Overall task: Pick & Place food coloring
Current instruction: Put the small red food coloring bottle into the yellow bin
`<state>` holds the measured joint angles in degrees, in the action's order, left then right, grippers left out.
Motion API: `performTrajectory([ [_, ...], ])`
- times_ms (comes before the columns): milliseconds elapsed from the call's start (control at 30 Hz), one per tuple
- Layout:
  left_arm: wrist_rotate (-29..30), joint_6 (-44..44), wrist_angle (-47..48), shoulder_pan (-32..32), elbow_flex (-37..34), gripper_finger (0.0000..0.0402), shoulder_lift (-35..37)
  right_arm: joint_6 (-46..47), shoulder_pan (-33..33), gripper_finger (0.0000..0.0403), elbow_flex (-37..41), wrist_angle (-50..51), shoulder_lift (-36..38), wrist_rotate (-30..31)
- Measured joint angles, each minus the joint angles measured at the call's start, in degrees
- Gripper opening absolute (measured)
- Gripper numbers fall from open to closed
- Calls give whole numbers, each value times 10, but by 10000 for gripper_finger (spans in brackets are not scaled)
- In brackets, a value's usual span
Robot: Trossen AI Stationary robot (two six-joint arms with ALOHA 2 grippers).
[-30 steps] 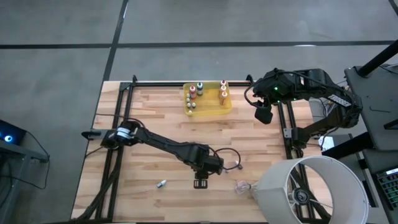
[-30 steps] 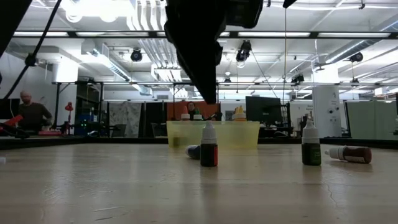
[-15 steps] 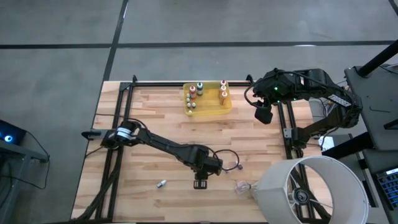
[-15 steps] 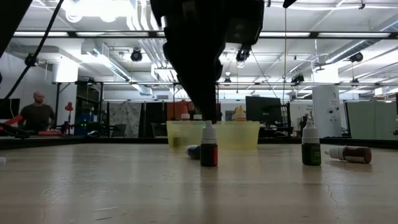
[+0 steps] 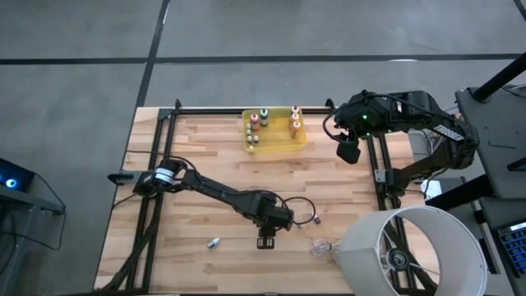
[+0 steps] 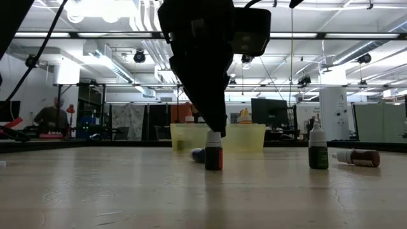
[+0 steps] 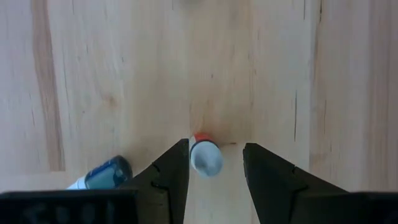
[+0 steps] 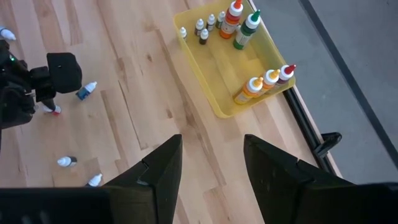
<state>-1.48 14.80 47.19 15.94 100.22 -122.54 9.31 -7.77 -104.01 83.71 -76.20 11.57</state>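
A small food coloring bottle [image 7: 205, 157] with a white cap and a dark red body [image 6: 213, 156] stands upright on the wooden table. My left gripper [image 7: 214, 180] is open just above it and points steeply down, one finger on each side of the cap, which is nearer one finger; no touch shows. A blue bottle [image 7: 102, 175] lies beside it. The yellow tray [image 5: 283, 146] at the table's far edge holds several upright bottles [image 8: 239, 28]. My right gripper [image 8: 211, 180] waits open, high over the far right [image 5: 348, 152].
More bottles are on the table: one upright [image 6: 318, 151], one lying [image 6: 359, 157], one near the front edge [image 5: 213, 243]. A clear plastic scrap [image 5: 320, 247] and a large white cylinder [image 5: 411, 251] are at the near right. A person [image 6: 54, 117] is in the room behind.
My left gripper has come down toward the upright red bottle, until its fingertips reach the level of the cap. Its fingers have stayed open. The bottle has not moved.
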Motion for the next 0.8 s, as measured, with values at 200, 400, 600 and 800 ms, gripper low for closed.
performTrajectory([
  [200,0,-1,-3,-1,-2,124,0,1,0,164,0,0,0,0],
  [400,3,-1,-3,-7,-2,124,0,1,0,164,0,0,0,0],
  [600,5,-4,-3,-13,-2,124,-2,1,0,164,0,0,0,0],
  [800,5,-4,-6,-15,-2,124,-4,1,0,164,0,0,0,0],
])
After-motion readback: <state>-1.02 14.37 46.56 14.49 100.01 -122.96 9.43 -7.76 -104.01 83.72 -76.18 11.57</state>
